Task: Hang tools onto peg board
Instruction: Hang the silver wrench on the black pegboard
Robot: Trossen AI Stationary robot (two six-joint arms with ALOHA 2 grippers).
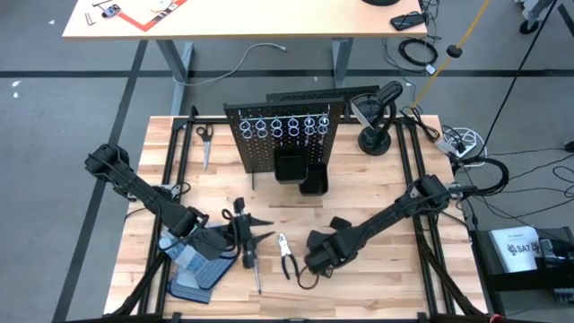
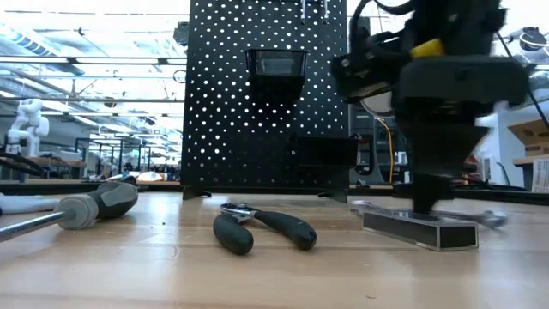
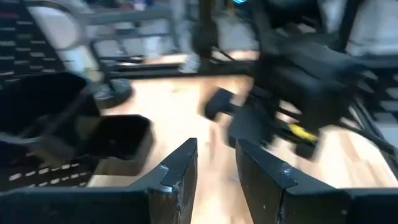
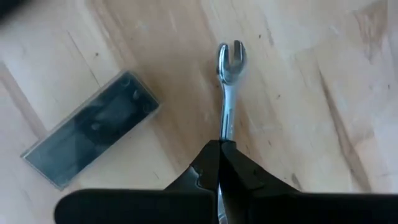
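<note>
The black peg board point(image 1: 282, 135) stands upright at the far middle of the table, with a row of silver rings and black bins. My right gripper point(image 4: 221, 149) points down near the table's front middle, shut on a silver wrench point(image 4: 227, 93). Beside it a flat dark case point(image 4: 90, 127) lies on the wood. Dark-handled pliers point(image 1: 285, 254) and a screwdriver point(image 1: 254, 269) lie flat on the table to its left. My left gripper point(image 3: 216, 168) hovers over the front left, pointing toward the right arm, open with nothing between its fingers. My right gripper pinches the wrench's shank point(image 4: 225, 132) between its two fingertips, coming from above and pointing down. The open-jaw end point(image 4: 231, 57) sticks out past the fingers. In the low view the wrench point(image 2: 480, 216) runs about level, low at the table; whether it is lifted clear cannot be told.
Scissors point(image 1: 204, 144) lie at the far left beside the board. Grey-and-blue gloves point(image 1: 193, 269) lie under the left arm at the front left. A black stand point(image 1: 377, 135) and cables sit at the far right. Bare wood lies between the board and the tools.
</note>
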